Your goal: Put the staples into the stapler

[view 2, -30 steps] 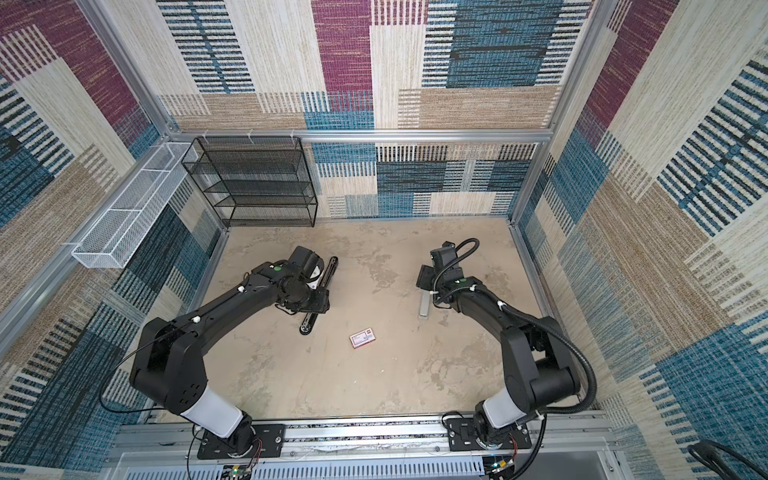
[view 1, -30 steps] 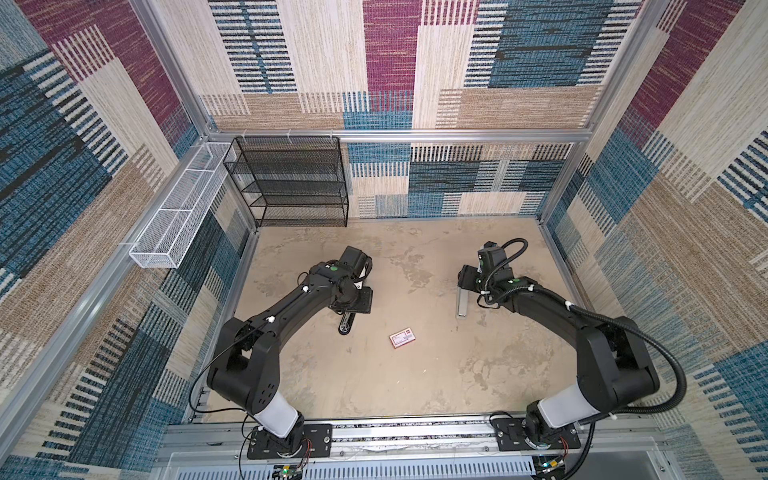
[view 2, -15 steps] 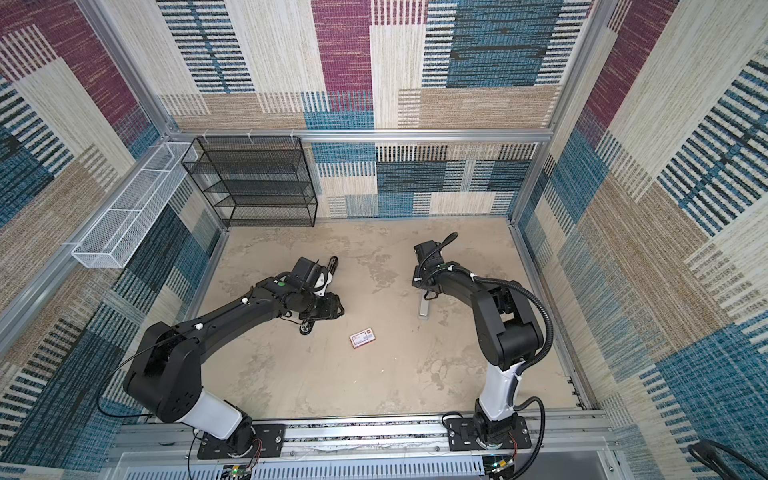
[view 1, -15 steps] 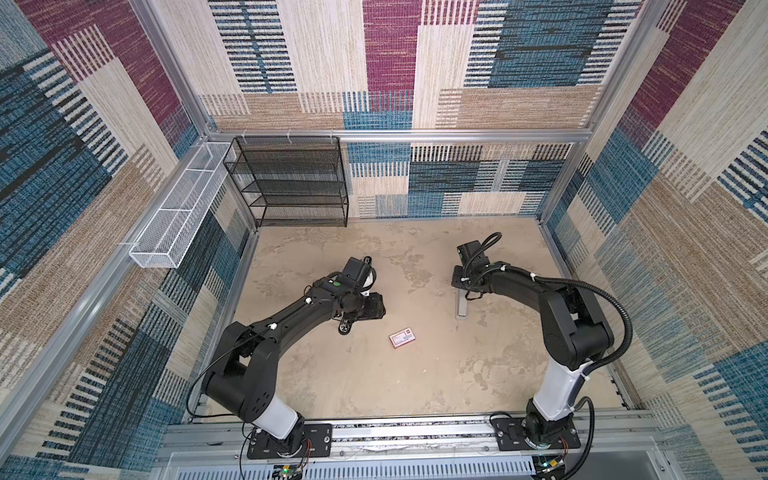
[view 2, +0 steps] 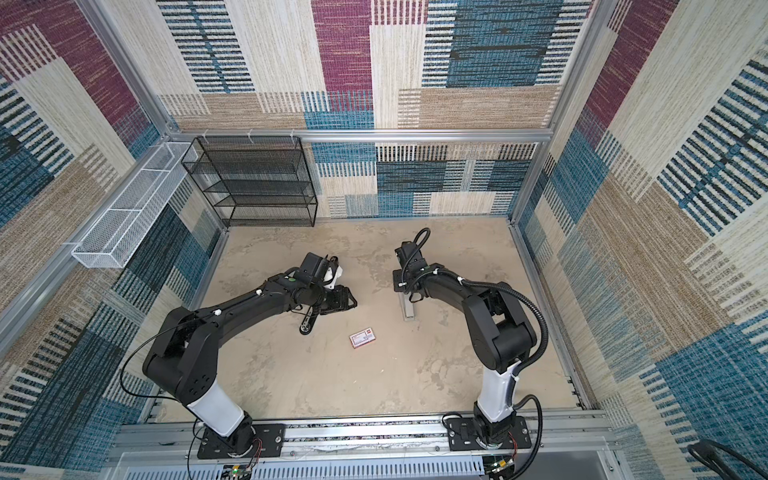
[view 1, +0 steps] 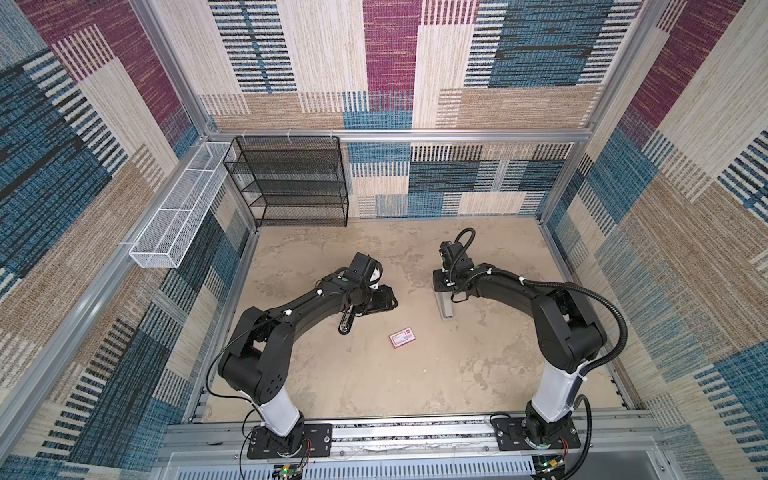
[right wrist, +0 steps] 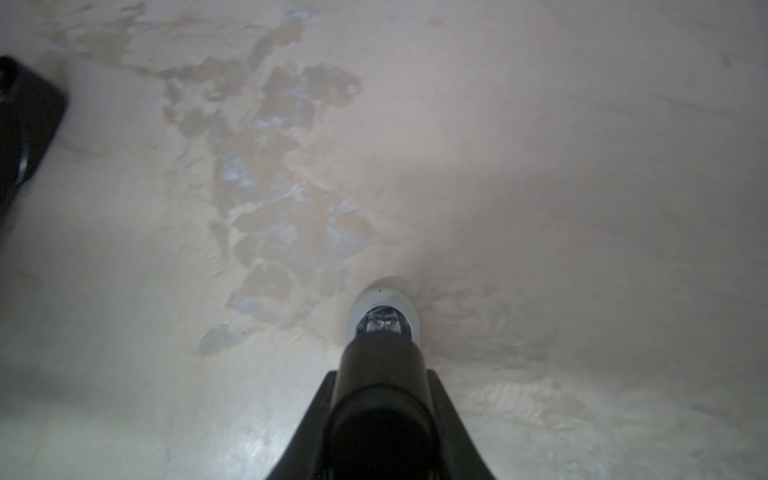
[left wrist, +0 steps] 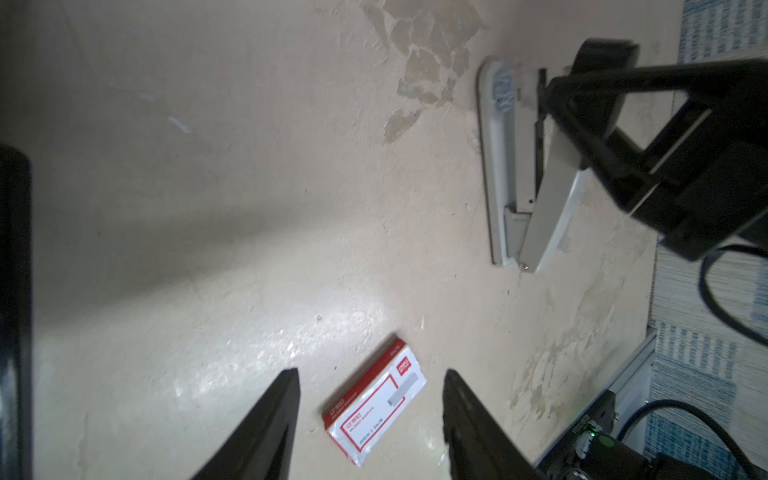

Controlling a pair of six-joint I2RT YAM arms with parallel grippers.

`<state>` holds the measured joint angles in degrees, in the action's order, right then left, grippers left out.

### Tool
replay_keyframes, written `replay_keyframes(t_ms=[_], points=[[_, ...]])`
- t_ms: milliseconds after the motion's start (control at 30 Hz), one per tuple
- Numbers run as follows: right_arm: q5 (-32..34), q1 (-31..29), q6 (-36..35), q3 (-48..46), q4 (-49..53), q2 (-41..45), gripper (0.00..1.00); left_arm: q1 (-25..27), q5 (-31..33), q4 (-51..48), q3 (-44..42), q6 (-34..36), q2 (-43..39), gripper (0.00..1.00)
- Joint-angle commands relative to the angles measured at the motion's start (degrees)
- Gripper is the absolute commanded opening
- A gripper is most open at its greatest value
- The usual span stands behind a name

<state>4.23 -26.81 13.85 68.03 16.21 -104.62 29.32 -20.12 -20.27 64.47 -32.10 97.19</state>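
Across both top views, the closed staple box (view 1: pixel 402 338) lies flat just below centre, between the two arms. The left gripper (view 1: pixel 380 300) hangs up-left of it, near but apart, and the right gripper (view 1: pixel 441 284) sits on the upper end of the grey stapler (view 1: pixel 445 306), right of centre. From the left wrist, the left fingers (left wrist: pixel 266 419) stand spread, the box low in frame between them and untouched; at upper right the stapler's top looks lifted off its base. From the right wrist, the right gripper (right wrist: pixel 380 372) looks pinched on the stapler's black top. Opening the stapler seems the step in hand. Next, the left gripper must move right to the stapler and meet the right gripper there.
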Motion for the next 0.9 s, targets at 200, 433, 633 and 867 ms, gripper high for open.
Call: replay_keyframes(t_ms=[200, 433, 633, 867], points=[[-10.7, -2.1, -10.5, -5.4, -14.1, 5.8, 0.06, -1.7, -11.8, 16.5, 1.1, -7.7, 5.7, 0.53], [-16.8, -2.3, -10.9, -11.7, -21.7, 11.7, 0.04, -1.9, -17.0, 26.0, 0.1, -12.6, 8.3, 0.53], [-18.4, -2.6, -10.8, -13.3, -23.3, 13.7, 0.03, -1.9, -18.2, 29.1, 0.5, -14.5, 9.7, 0.48], [-20.8, -3.2, -10.6, -14.8, -24.9, 16.2, 0.03, -1.9, -17.8, 30.0, 1.2, -14.9, 10.6, 0.35]])
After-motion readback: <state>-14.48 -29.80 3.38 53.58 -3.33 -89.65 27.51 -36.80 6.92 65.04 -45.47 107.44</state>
